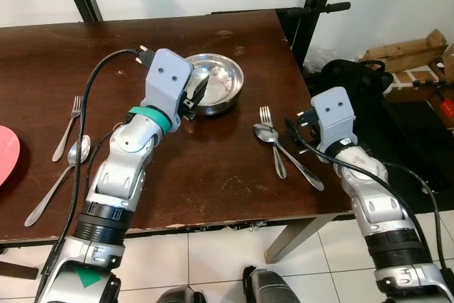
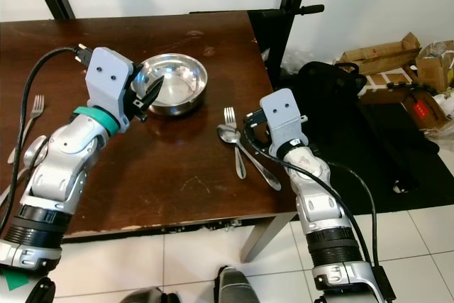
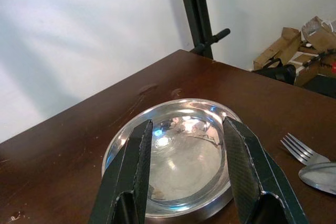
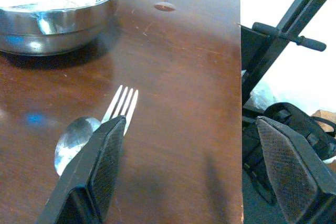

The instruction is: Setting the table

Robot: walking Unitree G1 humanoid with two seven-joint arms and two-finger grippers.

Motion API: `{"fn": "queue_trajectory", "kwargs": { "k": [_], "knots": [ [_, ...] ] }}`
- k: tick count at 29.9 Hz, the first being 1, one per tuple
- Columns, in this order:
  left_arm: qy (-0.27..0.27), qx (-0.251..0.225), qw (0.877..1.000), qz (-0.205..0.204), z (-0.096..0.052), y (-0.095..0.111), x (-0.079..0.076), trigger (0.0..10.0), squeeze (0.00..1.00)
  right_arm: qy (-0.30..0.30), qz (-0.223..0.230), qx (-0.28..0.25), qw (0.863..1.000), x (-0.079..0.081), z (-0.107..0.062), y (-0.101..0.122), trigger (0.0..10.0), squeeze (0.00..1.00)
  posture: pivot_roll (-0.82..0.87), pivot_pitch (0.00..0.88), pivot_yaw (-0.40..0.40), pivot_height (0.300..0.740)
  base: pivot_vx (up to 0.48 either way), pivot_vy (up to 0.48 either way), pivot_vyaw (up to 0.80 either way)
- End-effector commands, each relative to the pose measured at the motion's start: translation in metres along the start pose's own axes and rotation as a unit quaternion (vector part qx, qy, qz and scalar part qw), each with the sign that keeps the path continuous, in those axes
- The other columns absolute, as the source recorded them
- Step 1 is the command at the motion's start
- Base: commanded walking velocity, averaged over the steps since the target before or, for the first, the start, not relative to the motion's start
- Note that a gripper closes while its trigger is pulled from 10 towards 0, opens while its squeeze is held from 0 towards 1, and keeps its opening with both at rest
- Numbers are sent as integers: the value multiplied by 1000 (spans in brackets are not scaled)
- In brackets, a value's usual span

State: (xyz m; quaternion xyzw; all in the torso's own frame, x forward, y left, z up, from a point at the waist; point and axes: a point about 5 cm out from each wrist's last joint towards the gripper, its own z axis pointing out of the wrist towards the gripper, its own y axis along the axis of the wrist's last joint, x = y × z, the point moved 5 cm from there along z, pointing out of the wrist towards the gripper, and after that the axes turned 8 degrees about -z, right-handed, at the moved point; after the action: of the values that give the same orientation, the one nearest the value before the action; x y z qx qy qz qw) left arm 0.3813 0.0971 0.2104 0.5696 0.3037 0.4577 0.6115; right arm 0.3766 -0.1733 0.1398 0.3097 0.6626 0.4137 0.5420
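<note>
The steel bowl [image 1: 215, 81] sits on the dark wooden surface [image 1: 213, 168], toward its far right part. The left claw [image 3: 186, 145] hovers just at the bowl's near rim, fingers spread wide, with the rim and hollow showing between them. Right of the bowl lie a fork [image 1: 272, 142] and a spoon [image 1: 284, 151], touching each other. The right claw [image 4: 197, 156] hangs wide open near the surface's right edge, just beside that fork and spoon, holding nothing. A second fork [image 1: 67, 127] and spoon [image 1: 58, 177] lie at the far left, beside a red plate [image 1: 7, 152]
</note>
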Motion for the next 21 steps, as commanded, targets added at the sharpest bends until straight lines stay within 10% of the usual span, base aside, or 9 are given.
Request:
{"fn": "queue_trajectory", "kwargs": {
  "k": [1,21],
  "knots": [
    [3,4,1000,7,0,-2,2,10000,0,-5,-2,-6,1000,-2,0,3,10000,0,-129,0,85,740,0,0,0],
    [2,2,1000,6,1,-1,1,10000,0,-7,0,-5,1000,-2,1,3,10000,0,-129,0,88,740,0,0,0]
  ]
}}
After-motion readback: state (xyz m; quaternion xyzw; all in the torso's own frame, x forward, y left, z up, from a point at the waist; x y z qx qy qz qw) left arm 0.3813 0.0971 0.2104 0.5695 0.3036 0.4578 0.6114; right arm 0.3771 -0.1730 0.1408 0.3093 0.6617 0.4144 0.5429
